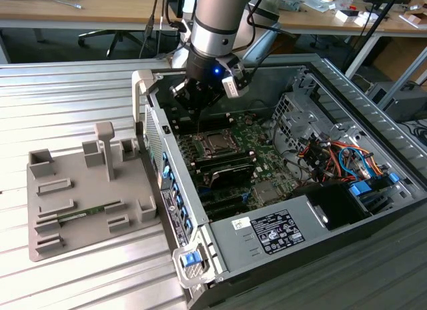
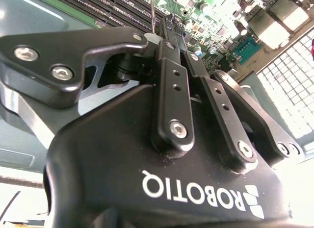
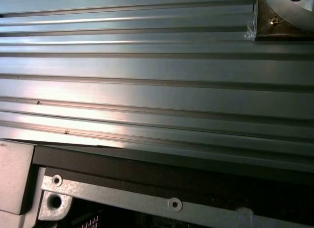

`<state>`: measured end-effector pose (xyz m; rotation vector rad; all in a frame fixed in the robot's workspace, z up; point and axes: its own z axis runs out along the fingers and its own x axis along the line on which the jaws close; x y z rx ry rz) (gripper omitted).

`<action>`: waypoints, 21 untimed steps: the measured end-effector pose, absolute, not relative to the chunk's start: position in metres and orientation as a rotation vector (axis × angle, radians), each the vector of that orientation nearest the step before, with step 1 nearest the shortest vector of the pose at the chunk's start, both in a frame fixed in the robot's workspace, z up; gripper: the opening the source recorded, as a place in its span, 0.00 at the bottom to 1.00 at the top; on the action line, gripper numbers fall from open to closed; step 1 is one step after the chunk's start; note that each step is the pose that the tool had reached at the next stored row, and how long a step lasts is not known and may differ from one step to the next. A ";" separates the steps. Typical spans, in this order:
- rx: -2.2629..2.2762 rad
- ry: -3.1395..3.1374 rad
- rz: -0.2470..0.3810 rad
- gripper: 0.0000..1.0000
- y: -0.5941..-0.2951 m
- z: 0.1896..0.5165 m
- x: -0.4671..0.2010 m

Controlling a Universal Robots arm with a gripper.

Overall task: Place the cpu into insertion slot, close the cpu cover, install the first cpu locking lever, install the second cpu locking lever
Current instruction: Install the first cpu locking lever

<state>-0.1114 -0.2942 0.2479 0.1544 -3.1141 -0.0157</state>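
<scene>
I've got the gripper hanging inside the open PC case, just above the insertion slot mid-frame on the green motherboard, where the cpu seems to sit under the cpu cover. The second wrist view shows its fingers pressed together near a thin wire lever. Everything rests on a ribbed aluminium table; a grey fixture tray sits lower left, wooden desks along the top.
</scene>
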 end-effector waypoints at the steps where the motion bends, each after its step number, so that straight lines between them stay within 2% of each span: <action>1: 0.154 -3.114 -0.016 0.10 -0.294 0.248 -0.111; 21: 0.154 -3.114 -0.017 0.10 -0.294 0.257 -0.111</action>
